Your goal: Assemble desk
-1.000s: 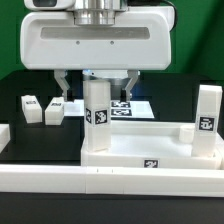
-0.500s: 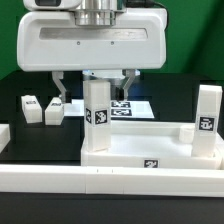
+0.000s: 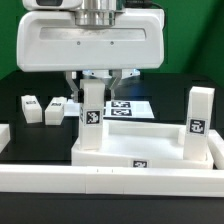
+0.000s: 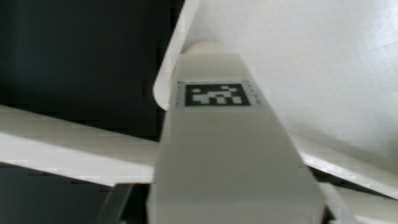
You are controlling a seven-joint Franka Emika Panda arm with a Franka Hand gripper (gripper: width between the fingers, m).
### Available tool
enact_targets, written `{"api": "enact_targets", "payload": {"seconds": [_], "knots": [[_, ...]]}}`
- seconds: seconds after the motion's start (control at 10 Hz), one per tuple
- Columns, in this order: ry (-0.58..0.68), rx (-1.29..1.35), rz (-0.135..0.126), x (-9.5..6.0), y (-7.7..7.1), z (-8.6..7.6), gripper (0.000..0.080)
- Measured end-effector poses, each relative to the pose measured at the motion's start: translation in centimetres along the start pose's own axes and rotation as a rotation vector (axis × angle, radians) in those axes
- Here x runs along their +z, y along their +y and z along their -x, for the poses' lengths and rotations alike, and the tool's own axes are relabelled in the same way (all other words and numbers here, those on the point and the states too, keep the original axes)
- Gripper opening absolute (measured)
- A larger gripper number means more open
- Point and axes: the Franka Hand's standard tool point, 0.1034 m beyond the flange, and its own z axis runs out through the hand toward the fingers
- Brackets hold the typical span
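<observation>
The large white plastic tray-like tabletop [image 3: 110, 158] with a raised rim lies at about 6 o'clock in the exterior view, flat on the black table [image 3: 10, 105]. Its long axis runs from 9 o'clock to 3 o'clock, and its open side looks up.

At its 9 o'clock end stands the first leg [image 3: 92, 118], a white block with a black-and-white tag. It is upright, with its long axis from 12 to 6 o'clock and the tag toward the camera. In the wrist view I look down along its tagged side. The second leg [image 3: 198, 120], of the same kind, stands upright at the 3 o'clock end.

My gripper [image 3: 95, 92] hangs over the first leg, with one finger close on each side of it. My jaws already press on it.

The two loose legs [image 3: 54, 108] lie on the table at 9 o'clock, apart from the tabletop. The marker board [image 3: 132, 106] lies behind, at 12 o'clock from the tabletop. A long white border rail [image 3: 60, 185] runs across the front at 6 o'clock.

I judge that the step in hand is fixing the first leg into its corner, with half of the legs not yet mounted. The next move calls for a firm, centred grip, and the leg must be kept vertical so that it does not tilt or drag the tabletop.
</observation>
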Motion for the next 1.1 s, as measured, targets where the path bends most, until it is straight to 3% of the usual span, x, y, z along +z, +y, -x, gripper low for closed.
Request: {"api": "enact_targets", "payload": {"seconds": [0.3,0.5,1.1], "knots": [[0.001,0.202,-0.002,0.01,-0.03,-0.01,0.0290],[0.003,0.341,-0.018,0.05,0.28,0.20,0.0291],[0.018,0.942,-0.031,0.21,-0.12,0.25,0.0291]]}}
